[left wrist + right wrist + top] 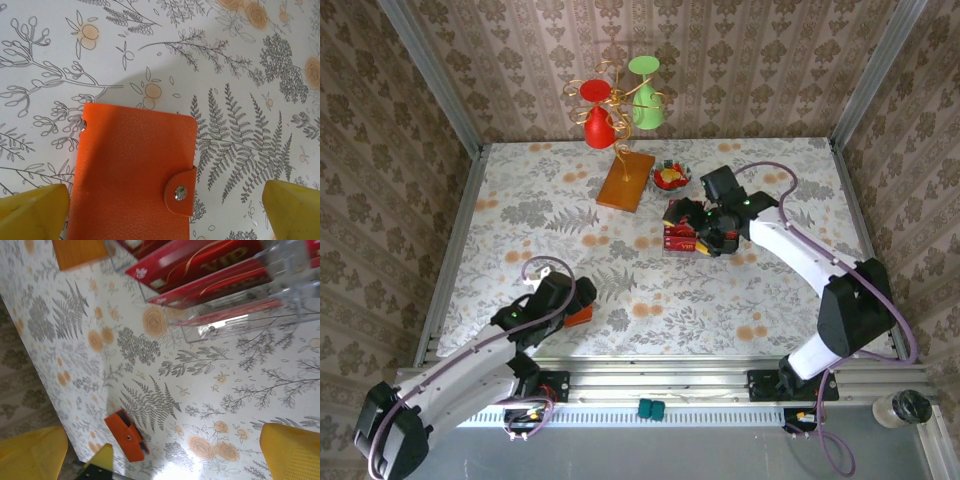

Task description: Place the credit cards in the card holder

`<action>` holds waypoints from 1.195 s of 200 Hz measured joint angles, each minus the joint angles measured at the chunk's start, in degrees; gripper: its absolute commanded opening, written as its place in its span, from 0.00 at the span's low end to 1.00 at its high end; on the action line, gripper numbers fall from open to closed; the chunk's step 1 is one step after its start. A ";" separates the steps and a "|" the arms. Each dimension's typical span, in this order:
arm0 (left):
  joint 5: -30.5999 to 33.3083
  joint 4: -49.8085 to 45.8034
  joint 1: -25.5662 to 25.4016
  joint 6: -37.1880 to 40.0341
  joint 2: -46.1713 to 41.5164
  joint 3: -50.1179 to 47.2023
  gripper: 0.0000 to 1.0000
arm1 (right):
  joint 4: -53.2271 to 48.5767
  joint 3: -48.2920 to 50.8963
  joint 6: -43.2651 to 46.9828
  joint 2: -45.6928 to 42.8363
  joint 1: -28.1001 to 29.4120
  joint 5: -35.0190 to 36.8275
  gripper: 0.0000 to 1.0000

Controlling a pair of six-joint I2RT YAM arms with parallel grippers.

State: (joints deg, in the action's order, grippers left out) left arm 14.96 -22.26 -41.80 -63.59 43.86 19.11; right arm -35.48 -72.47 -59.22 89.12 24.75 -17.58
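The credit cards, thin red rectangles, sit in a clear plastic tray near an orange-brown wooden board and a small bowl, just beside the right gripper, whose fingers are apart. The orange leather card holder, snapped closed, lies below the left gripper, whose fingers are spread wide.

Card holder: orange, pebbled leather-like grain, matt; snap stud shiny metal. Credit cards: glossy red plastic, in clear plastic tray. Tabletop: matt printed cover. Board: smooth wood.
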 measured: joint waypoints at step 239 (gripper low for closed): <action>2.91 24.30 -16.50 -2.36 36.98 14.21 1.00 | -3.17 -1.92 -2.51 -7.15 -7.43 -3.96 1.00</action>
State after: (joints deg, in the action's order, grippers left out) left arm 17.87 2.04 -58.30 -65.95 80.84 33.32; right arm -38.65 -74.39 -61.73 81.97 17.32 -21.54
